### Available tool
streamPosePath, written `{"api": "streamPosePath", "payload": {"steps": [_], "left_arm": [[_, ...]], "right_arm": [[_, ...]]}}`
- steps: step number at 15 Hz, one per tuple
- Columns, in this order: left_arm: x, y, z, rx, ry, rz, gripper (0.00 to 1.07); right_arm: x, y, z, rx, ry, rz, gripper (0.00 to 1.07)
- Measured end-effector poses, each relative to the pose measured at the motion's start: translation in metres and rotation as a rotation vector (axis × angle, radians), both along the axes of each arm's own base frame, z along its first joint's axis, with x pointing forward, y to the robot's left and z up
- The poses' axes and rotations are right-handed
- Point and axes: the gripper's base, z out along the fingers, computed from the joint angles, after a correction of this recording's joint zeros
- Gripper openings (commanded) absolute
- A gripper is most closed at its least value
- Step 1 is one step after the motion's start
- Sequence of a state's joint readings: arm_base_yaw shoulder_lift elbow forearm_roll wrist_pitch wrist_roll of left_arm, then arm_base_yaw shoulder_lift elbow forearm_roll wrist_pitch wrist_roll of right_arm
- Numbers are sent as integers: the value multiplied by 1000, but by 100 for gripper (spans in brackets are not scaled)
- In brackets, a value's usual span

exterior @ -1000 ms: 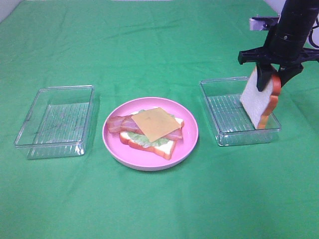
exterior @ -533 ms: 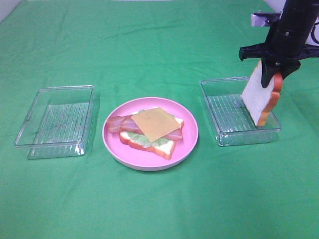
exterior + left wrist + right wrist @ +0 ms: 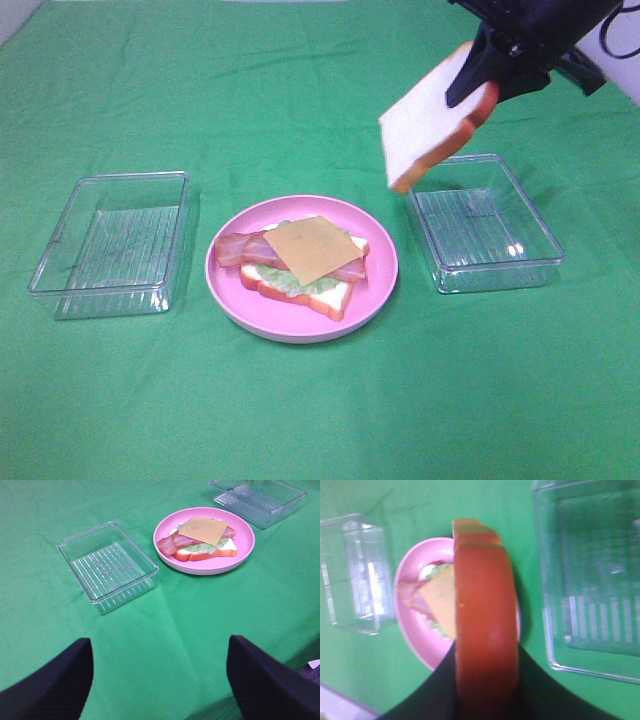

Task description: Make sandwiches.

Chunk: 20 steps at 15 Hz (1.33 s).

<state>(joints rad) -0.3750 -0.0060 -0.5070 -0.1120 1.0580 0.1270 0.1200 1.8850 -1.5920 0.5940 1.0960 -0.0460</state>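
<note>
Right fingers [image 3: 478,82] clamp a white toy bread slice with orange-brown crust [image 3: 430,122] above the desk's far right, tilted to top the cheese-covered stack [image 3: 300,262] on the central pink round plate [image 3: 385,262]; left fingers [image 3: 160,680] gape, holding nothing.

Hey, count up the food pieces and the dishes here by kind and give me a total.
Bread slices: 2
Cheese slice: 1
Bacon strips: 2
Lettuce: 1
Pink plate: 1
Clear trays: 2
Total: 9
</note>
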Motion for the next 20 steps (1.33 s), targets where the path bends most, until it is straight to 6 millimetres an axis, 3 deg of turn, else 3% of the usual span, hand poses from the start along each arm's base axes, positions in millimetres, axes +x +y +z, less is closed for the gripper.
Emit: {"api": "streamPosePath", "payload": {"steps": [4,9,13,16,20], "left_arm": [[0,0,0,0,0,0,71],[0,0,0,0,0,0,71],[0,0,0,0,0,0,71],[0,0,0,0,0,0,71],[0,0,0,0,0,0,71]], "right_arm": [[-28,44,-56,280,71,-17,0],[-55,84,-94,281,65,-112,0],[-51,90,-102,327,60,-175,0],[-45,95,-129,359,91,-186,0],[-44,95,-144,346,126,-192,0]]}}
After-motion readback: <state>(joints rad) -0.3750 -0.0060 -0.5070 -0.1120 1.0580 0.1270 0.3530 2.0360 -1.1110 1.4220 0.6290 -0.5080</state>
